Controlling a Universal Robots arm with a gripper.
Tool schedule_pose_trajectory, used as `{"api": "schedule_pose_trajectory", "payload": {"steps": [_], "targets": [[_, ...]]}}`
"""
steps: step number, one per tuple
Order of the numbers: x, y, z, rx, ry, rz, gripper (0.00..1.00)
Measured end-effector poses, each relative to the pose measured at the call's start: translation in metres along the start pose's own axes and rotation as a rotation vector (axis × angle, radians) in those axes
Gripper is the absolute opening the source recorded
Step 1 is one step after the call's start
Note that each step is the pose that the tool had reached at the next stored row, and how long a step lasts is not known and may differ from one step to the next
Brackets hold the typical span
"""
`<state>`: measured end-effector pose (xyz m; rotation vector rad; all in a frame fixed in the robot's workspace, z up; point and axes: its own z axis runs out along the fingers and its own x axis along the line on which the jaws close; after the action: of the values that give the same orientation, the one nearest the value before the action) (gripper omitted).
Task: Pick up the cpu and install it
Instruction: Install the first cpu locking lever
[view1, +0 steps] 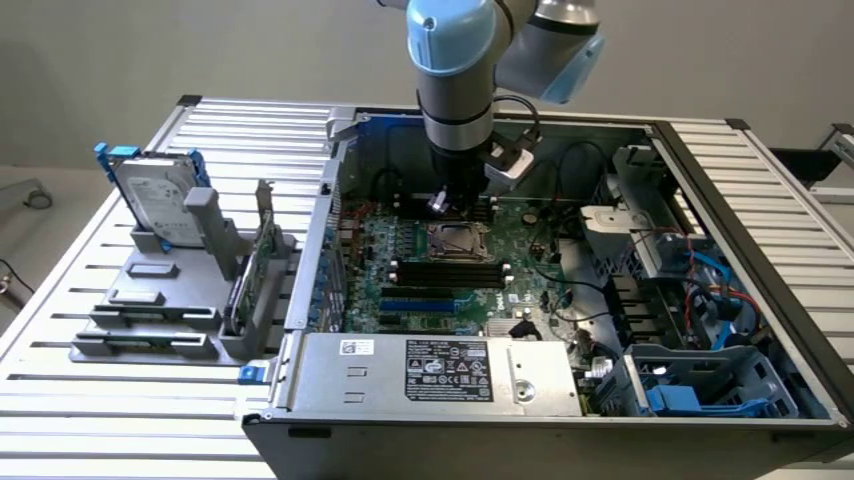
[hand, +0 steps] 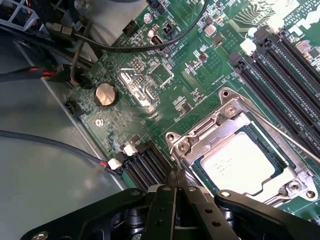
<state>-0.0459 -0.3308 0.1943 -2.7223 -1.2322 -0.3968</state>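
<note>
The cpu (hand: 241, 163), a flat square chip with a pale silver top, lies inside the metal-rimmed socket frame (hand: 210, 122) on the green motherboard (hand: 165, 75). In the exterior view the cpu (view1: 454, 241) sits mid-board inside the open computer case (view1: 747, 230). My gripper (hand: 176, 184) is shut with its black fingertips pressed together and nothing between them. It hovers just off one corner of the socket frame. From the exterior view, the gripper (view1: 449, 205) hangs straight down just behind the socket.
A silver hard drive with blue brackets (view1: 158, 200) stands in a grey rack at the exterior view's left, outside the case. Black memory slots (view1: 447, 272) lie in front of the socket, the power supply (view1: 427, 375) nearer still. Cables (hand: 60, 75) sit beside the board and a coin battery (hand: 105, 94) on it.
</note>
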Motion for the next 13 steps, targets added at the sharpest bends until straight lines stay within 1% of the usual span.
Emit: {"api": "schedule_pose_trajectory", "payload": {"steps": [6,8,9,10,13], "targets": [[-0.0017,0.0021,-0.0005,0.0006,0.0007,0.000,0.11],[-0.0024,0.0027,-0.0005,0.0030,0.0034,0.001,0.11],[-0.0027,0.0030,-0.0003,0.0059,0.0069,0.002,0.11],[-0.0030,0.0032,0.0001,0.0101,0.0117,0.003,0.11],[-0.0042,0.0040,0.0018,0.0255,0.0303,0.007,0.11]]}}
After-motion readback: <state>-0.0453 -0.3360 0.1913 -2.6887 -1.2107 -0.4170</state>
